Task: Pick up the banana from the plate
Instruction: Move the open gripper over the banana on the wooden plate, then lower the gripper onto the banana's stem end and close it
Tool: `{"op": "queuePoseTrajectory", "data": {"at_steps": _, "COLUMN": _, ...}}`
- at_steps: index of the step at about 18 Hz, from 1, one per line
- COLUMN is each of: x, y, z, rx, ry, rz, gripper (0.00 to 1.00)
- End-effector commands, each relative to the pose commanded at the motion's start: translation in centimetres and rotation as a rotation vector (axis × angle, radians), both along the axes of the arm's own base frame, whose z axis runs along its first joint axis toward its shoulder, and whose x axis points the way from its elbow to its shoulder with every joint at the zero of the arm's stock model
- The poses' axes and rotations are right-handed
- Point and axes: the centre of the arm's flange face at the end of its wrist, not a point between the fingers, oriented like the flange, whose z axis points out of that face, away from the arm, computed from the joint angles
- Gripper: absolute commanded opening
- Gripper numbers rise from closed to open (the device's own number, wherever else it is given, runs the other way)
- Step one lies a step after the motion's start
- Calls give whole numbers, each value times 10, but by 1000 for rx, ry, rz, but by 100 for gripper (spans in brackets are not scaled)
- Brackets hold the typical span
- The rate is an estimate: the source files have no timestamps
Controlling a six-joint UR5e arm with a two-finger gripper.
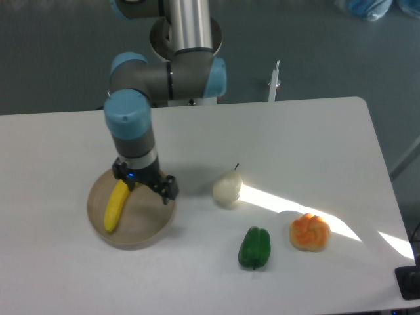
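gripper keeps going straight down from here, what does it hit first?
Most likely the banana on the plate. The gripper points down over the banana's upper end, which it hides. Height above the fruit is unclear from this single view, so it could land on the plate just beside it.

Smooth, slightly glossy yellow skin on the banana (116, 207), lying on a matt tan plate (141, 231). The worktop (315, 144) is flat matt white. The arm (131, 128) shows brushed silver metal tube, matt grey housings, pale-blue plastic caps. Black gripper (144, 185), plastic-looking. Waxy green pepper (254, 247), smooth pale pear (227, 188), bumpy orange-brown bread roll.
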Motion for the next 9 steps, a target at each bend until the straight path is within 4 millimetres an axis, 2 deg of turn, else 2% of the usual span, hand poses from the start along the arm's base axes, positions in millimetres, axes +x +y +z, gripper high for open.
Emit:
{"op": "queuePoseTrajectory", "data": {"at_steps": 7, "x": 30, "y": 0, "z": -22, "rx": -37, "ry": 2, "rz": -38, "gripper": 100}}
{"op": "queuePoseTrajectory", "data": {"at_steps": 9, "x": 31, "y": 1, "z": -25, "rx": -41, "ry": 1, "rz": -6, "gripper": 100}}
